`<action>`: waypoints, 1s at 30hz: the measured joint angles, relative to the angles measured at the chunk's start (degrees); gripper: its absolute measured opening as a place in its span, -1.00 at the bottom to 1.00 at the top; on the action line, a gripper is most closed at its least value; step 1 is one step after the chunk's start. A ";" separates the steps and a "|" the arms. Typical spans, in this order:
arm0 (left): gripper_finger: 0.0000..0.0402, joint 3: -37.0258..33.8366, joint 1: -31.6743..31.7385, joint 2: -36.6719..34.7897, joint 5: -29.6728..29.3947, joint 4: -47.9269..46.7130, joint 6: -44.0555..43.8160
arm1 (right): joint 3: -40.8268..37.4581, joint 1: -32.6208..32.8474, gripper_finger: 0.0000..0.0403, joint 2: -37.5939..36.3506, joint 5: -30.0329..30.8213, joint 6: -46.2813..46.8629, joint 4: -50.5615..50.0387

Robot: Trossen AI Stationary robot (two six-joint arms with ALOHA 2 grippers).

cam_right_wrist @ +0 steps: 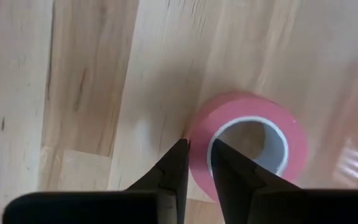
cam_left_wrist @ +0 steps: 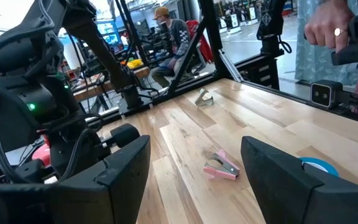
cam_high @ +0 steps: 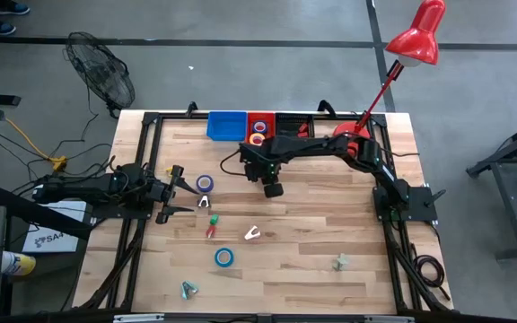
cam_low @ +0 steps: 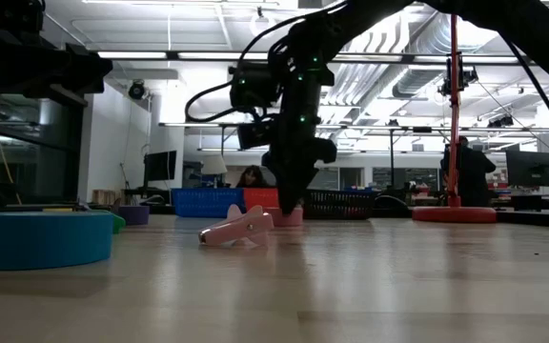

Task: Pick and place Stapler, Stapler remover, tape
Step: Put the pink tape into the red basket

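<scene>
pink tape (cam_right_wrist: 247,146) is the thing in hand: we see it lying flat on the wooden counter (cam_high: 330,224), toward the far middle, just near of the bins. the right claw (cam_right_wrist: 197,163) comes down on it with one finger outside the ring and the other inside the hollow, the wall of the roll between them. the fingers are nearly together and appear to pinch that wall, so we judge it is grasping the pink tape, though the roll is not off the wood yet.

what worries us is how thin that pinch is. the grip takes only one side of the ring, so on lifting the roll may swing or slip out and roll away. if the tips ride high on the wall, they may squeeze it out sideways instead.

the left claw (cam_left_wrist: 194,186) waits over the left side of the counter, its fingers spread apart and holding nothing.

other task things lie well apart on the counter: a blue tape (cam_high: 224,257) toward the near side, a purple tape (cam_high: 205,183) by the left arm, and a pink staple remover (cam_left_wrist: 221,167).

from above, the right wrist covers the pink tape entirely. we see no stapler for certain; the small grey pieces near the front edge are too small to name.
</scene>
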 joint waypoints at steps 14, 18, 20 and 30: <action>0.23 0.00 0.00 -0.01 -0.07 -0.02 0.02 | -2.60 0.18 -0.76 -0.28 0.59 1.86 2.00; 0.23 0.00 0.00 -0.01 -0.07 -0.02 0.02 | -2.62 -0.31 -0.84 -2.67 0.55 1.85 1.54; 0.23 0.00 -0.02 -0.01 -0.05 -0.02 0.01 | -2.60 -0.87 -0.84 -4.21 0.36 1.84 1.29; 0.23 0.00 -0.01 -0.01 0.11 0.00 0.01 | -0.11 -6.98 -0.84 -9.77 0.21 -2.13 0.10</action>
